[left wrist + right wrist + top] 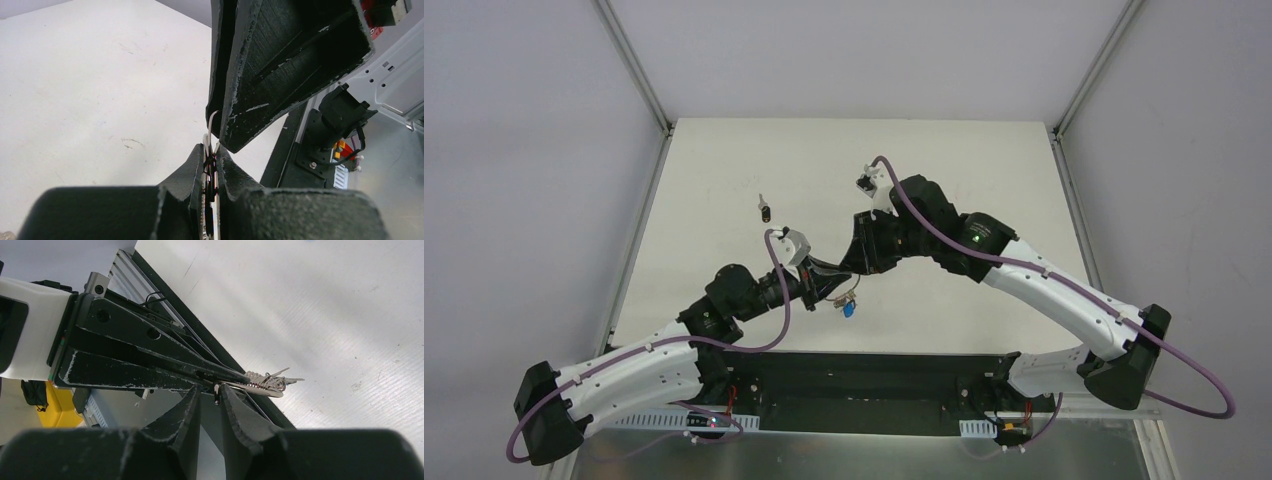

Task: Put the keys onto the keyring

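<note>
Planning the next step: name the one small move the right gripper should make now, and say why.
Probably nudge the right gripper slightly along the keyring: the left gripper clamps the ring, the blue key hangs just below it, and the right seems to pinch a small metal piece against it.

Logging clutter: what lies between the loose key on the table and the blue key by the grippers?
Top view: between the loose key and blue key, only the left arm's wrist camera and left gripper intervene; no other object.
</note>
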Available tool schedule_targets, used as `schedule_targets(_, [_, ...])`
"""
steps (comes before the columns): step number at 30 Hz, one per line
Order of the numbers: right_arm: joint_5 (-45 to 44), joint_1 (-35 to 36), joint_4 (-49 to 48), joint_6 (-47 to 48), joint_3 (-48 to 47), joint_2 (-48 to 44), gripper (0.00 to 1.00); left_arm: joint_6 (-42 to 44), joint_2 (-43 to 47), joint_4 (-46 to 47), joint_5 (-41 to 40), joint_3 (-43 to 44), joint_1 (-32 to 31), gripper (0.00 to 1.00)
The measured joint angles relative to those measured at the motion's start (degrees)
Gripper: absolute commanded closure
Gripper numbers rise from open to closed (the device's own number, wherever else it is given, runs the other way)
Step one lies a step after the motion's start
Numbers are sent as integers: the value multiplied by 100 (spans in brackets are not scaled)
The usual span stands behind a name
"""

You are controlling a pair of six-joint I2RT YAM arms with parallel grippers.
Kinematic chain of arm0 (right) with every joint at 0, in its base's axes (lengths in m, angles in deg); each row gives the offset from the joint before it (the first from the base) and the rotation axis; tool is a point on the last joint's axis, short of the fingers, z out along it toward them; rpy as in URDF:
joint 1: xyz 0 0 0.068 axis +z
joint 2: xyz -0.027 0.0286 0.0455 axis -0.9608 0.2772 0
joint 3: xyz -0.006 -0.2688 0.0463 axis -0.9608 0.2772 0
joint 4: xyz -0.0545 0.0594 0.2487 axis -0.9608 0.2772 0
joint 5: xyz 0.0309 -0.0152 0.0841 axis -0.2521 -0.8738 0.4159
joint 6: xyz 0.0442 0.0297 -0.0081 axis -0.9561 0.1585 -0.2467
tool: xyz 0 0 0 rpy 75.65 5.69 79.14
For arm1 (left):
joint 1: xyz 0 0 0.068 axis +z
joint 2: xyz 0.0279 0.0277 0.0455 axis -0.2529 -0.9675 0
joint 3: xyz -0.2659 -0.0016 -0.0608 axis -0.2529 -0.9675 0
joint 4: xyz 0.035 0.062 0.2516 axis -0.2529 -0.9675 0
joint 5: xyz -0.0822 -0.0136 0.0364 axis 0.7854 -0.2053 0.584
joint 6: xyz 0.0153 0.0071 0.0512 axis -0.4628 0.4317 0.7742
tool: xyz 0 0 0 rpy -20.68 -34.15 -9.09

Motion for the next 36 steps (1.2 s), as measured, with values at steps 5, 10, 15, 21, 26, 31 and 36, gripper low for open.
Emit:
schedule_targets(5, [-17,0,2,-2,0,-66,78,0,59,20,2,-39,0,100])
schedule_targets(10, [-61,0,0,0,0,-199,78,-4,90,59,2,-63,0,100])
schedule_targets(15, [-61,0,-20,0,0,-267,78,-2,120,107,2,-63,0,100])
schedule_targets(21, [-79,0,-57,0,0,-267,79,-4,144,105,7,-90,0,100])
schedule_targets(26, [-76,0,-114,0,0,-264,79,-4,155,107,4,-90,2,100])
schedule_targets(31, [-81,0,-118,4,0,-254,79,-4,162,103,4,-90,2,100])
schedule_targets(36, [-173,0,-118,24,0,-240,77,-4,195,105,11,-105,0,100])
